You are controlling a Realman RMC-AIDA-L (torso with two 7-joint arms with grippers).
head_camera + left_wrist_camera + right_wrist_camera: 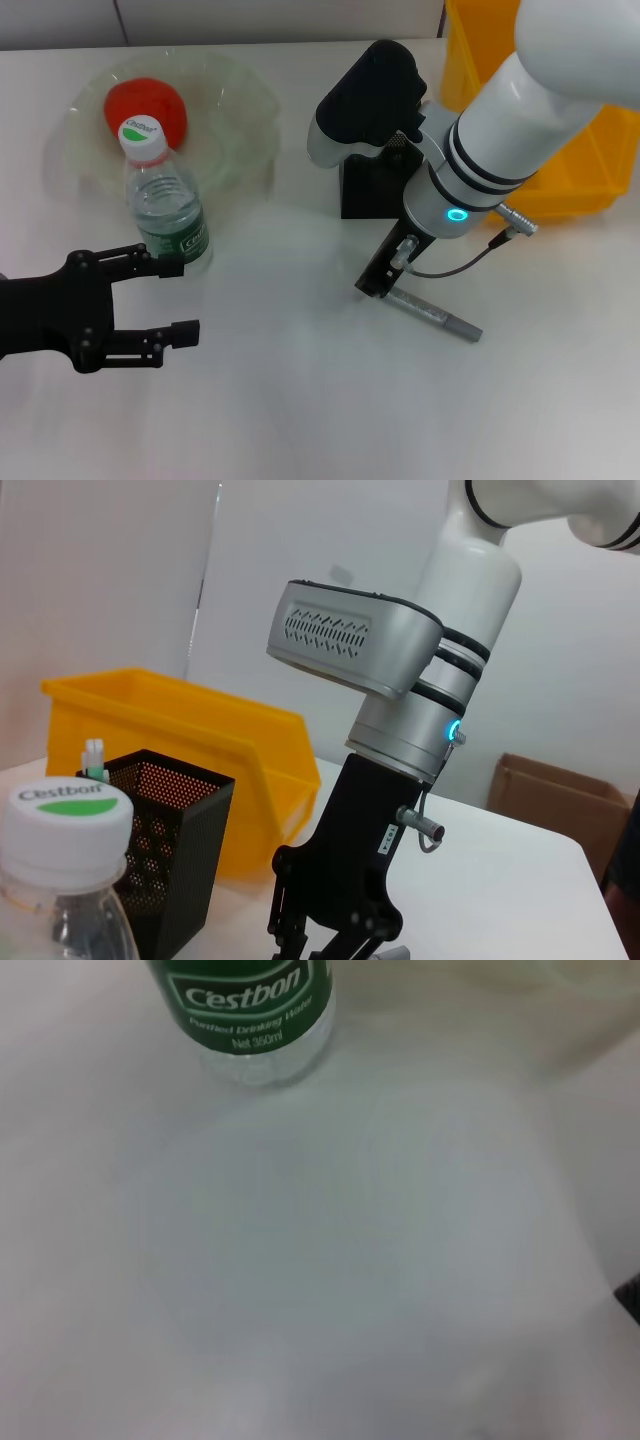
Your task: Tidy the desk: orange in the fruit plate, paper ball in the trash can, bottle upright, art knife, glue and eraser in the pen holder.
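— Two pincers in the head view?
— Yes. Left pincer (pixel 175 299) gapes just beside the upright bottle (pixel 165 200); right pincer (pixel 381 281) is down at the art knife (pixel 436 315), fingers' spread unclear.
— Left wrist view?
— Pen holder (pixel 170 840) before the yellow bin (pixel 190 750).
— Right wrist view?
— Bottle label, white surface (pixel 330 1260).

The whole desk (pixel 300 400) is seen from above and in front by the head view, angled downward. A low, near-level look across the desk is given by the left wrist view, with the bottle (pixel 62 880) cap close in front and the pen holder (pixel 165 850) behind. The desk surface is faced from close above by the right wrist view. The bottle (pixel 165 210) is shared by all three.
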